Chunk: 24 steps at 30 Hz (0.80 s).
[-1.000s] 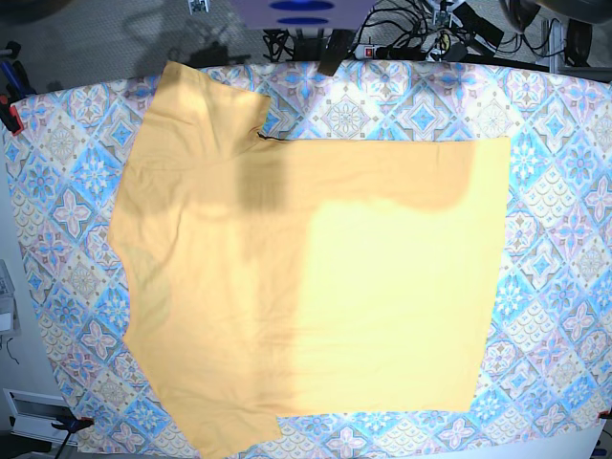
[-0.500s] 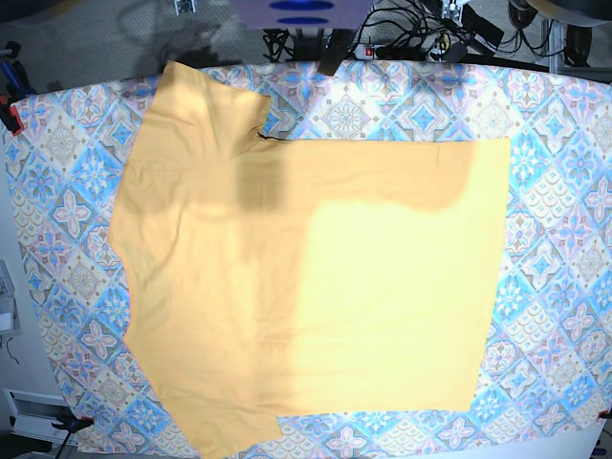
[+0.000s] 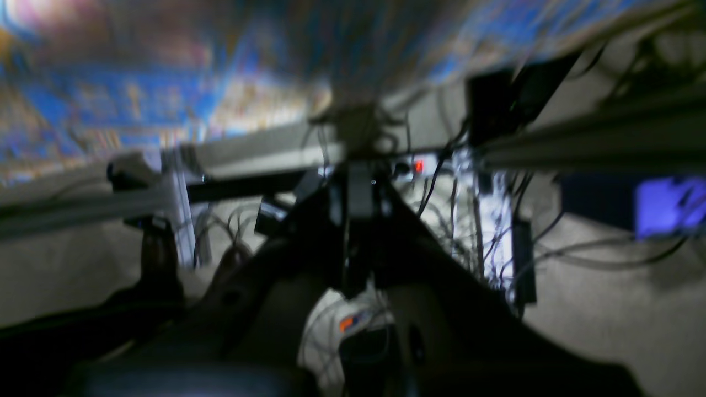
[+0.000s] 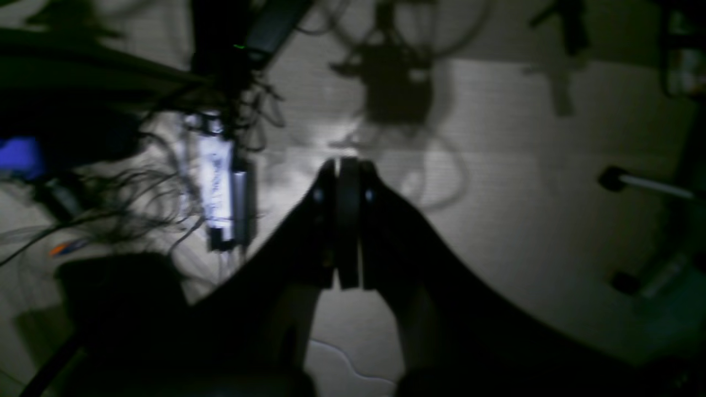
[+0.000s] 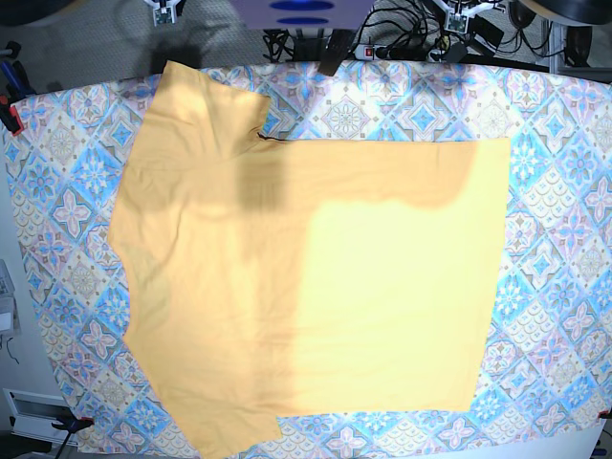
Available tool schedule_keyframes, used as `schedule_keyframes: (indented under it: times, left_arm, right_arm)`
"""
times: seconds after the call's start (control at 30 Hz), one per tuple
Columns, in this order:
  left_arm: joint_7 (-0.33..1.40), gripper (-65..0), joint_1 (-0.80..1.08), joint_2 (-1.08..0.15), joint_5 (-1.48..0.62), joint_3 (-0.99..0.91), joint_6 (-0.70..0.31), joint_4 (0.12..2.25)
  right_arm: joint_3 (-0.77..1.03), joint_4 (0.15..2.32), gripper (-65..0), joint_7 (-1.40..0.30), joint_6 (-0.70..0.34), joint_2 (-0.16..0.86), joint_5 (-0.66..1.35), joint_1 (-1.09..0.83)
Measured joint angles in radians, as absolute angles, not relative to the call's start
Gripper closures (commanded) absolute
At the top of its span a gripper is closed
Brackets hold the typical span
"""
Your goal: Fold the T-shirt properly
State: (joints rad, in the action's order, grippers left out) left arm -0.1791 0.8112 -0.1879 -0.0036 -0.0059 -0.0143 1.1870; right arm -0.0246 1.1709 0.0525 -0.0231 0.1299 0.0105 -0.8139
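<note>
The yellow-orange T-shirt lies spread flat on the patterned tablecloth, with its sleeves toward the left side and its hem toward the right. No print shows on the side facing up. Both arms are drawn back beyond the table's far edge, and only small tips show at the top of the base view. My left gripper is shut and empty; its view is blurred and faces the floor and cables. My right gripper is shut too, with its fingers pressed together over bare floor. Neither gripper touches the shirt.
Cables and a power strip lie behind the table's far edge. Red clamps hold the tablecloth at the left edge. A dark shadow falls across the shirt's upper part.
The shirt has not moved. The small arm parts at the top edge of the base view have shifted slightly outward.
</note>
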Motion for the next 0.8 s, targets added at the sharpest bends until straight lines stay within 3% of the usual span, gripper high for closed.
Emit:
schedule_keyframes:
  times: [0.67, 0.8]
  left_arm:
    - [-0.165, 0.0, 0.936, -0.191, 0.005, -0.018, -0.02, 1.587]
    - [-0.163, 0.0, 0.937, -0.197, 0.156, -0.085, -0.01, 1.646]
  right_arm:
    - [-0.009, 1.509, 0.0, 0.047, -0.017, 0.136, 0.011, -0.929]
    - [-0.007, 1.526, 0.0, 0.048, -0.015, 0.136, -0.118, -0.929]
